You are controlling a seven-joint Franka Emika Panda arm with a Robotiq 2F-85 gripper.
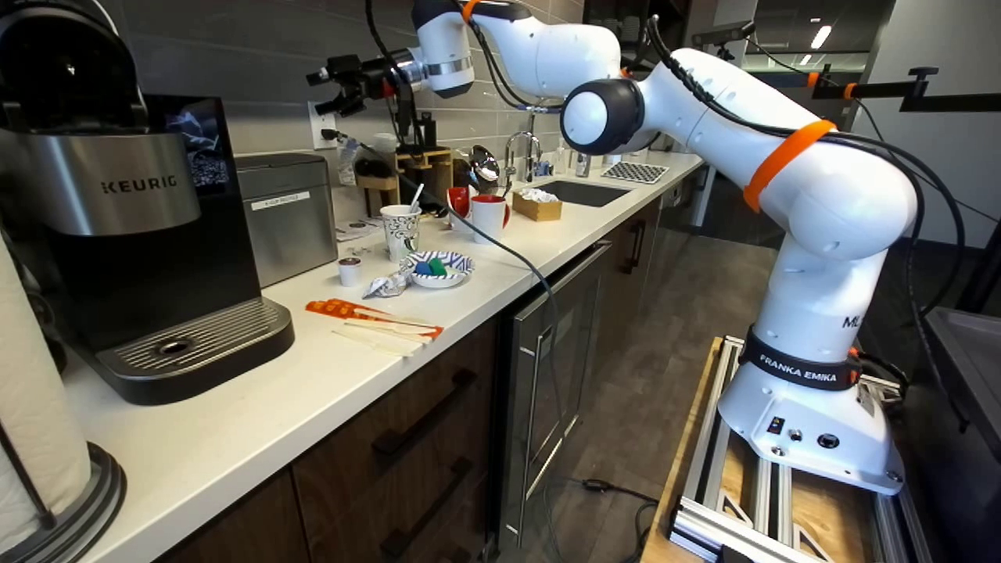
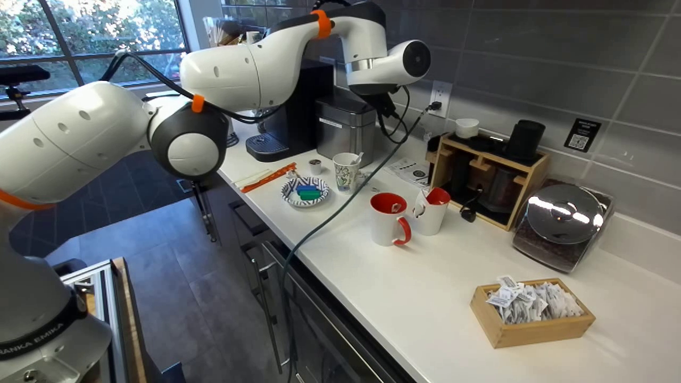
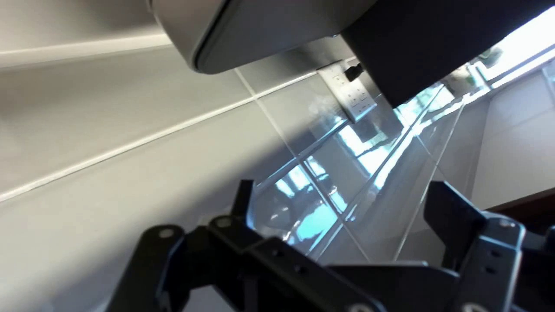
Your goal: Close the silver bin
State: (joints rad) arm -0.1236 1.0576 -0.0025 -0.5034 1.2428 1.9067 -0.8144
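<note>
The silver bin [image 1: 293, 219] is a boxy brushed-steel bin with a white label, beside the coffee machine against the tiled wall. It also shows in an exterior view [image 2: 346, 130], and its lid lies flat on top in both exterior views. In the wrist view, part of the bin [image 3: 277, 32] shows at the top edge. My gripper [image 1: 324, 92] is in the air, higher than the bin and apart from it. In the wrist view, the gripper [image 3: 342, 197] has its fingers wide apart with nothing between them. In an exterior view the arm largely hides the gripper.
The Keurig machine [image 1: 148, 184] stands beside the bin. A paper cup [image 1: 401, 232], a patterned plate [image 2: 290, 197] and red-and-white mugs [image 2: 388, 223] stand on the counter [image 2: 346, 271]. A cable [image 2: 346, 202] hangs across the counter. The tiled wall [image 3: 173, 164] rises behind.
</note>
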